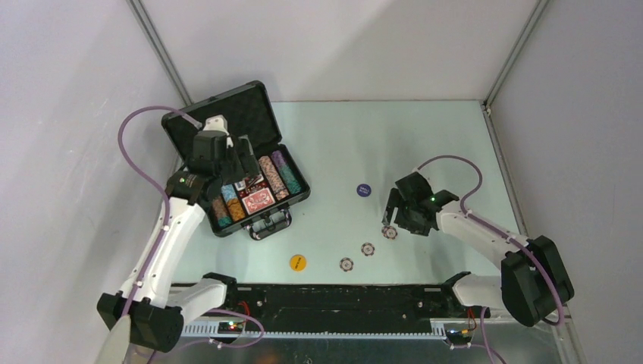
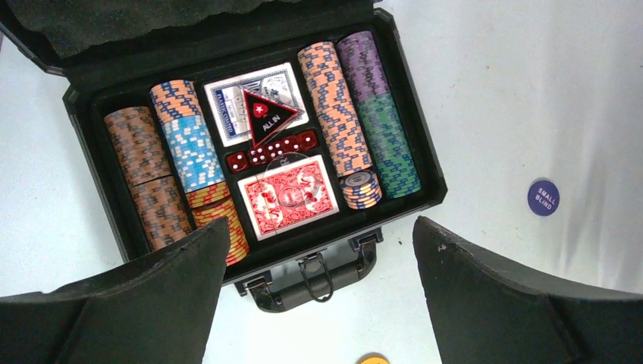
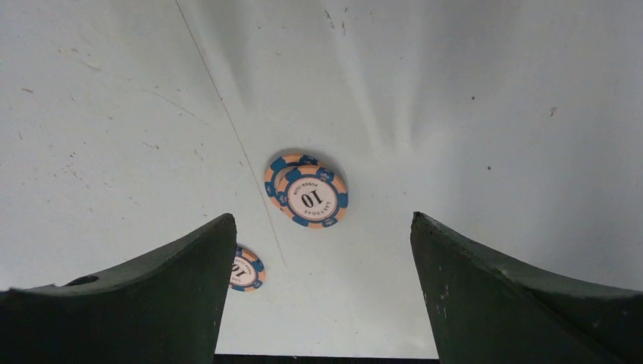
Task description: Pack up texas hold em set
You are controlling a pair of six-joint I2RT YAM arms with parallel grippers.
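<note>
**Top view.** Open briefcase at upper left of frame on the desk, lid swung back. Left hand hangs over its tray, fingers spread wide, nothing gripped.

**Left wrist view.** Chip rows, blue deck, red deck w/ a clear disc on it, red dice and an "ALL IN" triangle all sit in the foam.

**Right hand**, centre-right of top view, likewise released, above a loose chip. In right wrist view this chip is marked 10 and appears to overlap a second one.

**Lower centre, top view.** Two more chips, yellow disc to their left. Blue disc lies apart, mid-frame.
</note>
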